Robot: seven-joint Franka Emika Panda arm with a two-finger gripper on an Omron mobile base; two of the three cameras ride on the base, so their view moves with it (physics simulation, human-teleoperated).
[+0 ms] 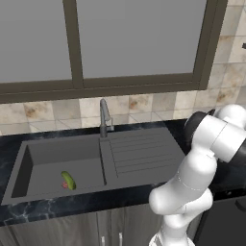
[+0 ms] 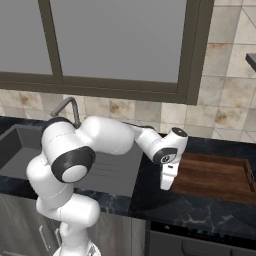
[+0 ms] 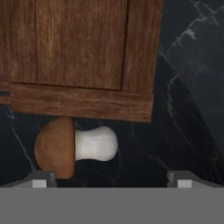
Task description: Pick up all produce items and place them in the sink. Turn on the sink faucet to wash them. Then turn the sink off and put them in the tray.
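Note:
A small green cucumber-like vegetable (image 1: 68, 180) lies on the floor of the dark grey sink (image 1: 57, 153), by a small pinkish-red item. The slim grey faucet (image 1: 104, 117) stands behind the basin, with no water running. On the black counter a mushroom (image 3: 74, 146) with a tan-brown cap and white stem lies on its side, just off a corner of the wooden tray (image 3: 78, 52). My gripper (image 3: 111, 179) hangs over it, open, fingertips wide apart and holding nothing. From the right base view the hand (image 2: 166, 182) points down at the tray's (image 2: 215, 175) left edge.
The ridged drainboard (image 1: 141, 153) lies between basin and tray. Behind the black marble counter (image 2: 200, 210) are a tiled wall and a large window (image 1: 125, 38). My arm stretches across the drainboard towards the tray.

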